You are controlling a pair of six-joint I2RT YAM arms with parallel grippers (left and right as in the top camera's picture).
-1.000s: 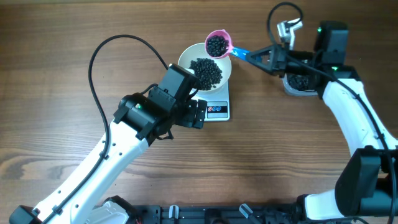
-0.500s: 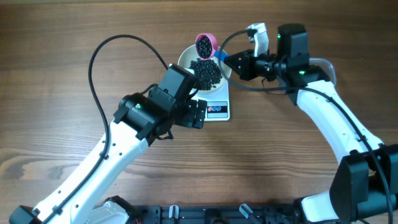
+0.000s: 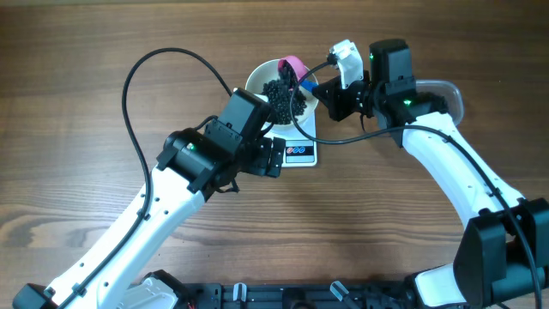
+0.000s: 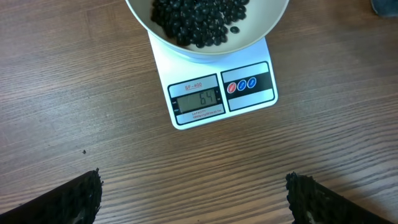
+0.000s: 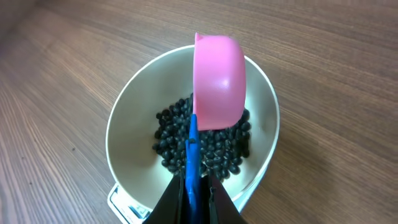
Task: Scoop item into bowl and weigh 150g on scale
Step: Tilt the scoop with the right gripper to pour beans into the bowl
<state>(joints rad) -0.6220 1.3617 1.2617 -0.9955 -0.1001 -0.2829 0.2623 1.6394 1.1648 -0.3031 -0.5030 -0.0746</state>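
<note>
The white bowl stands on the white scale and holds a heap of black beans. My right gripper is shut on the blue handle of a pink scoop. The scoop is tipped over above the bowl, its underside facing the wrist camera. My left gripper is open and empty, well above the wood just in front of the scale. The scale's display reads 64.
A clear plastic tub sits at the back right, mostly hidden under my right arm. A black cable loops over the table behind my left arm. Bare wooden tabletop surrounds the scale.
My right arm swung left from the tub with the loaded scoop and tipped it over the bowl; the beans left the scoop. The left arm has not moved.
</note>
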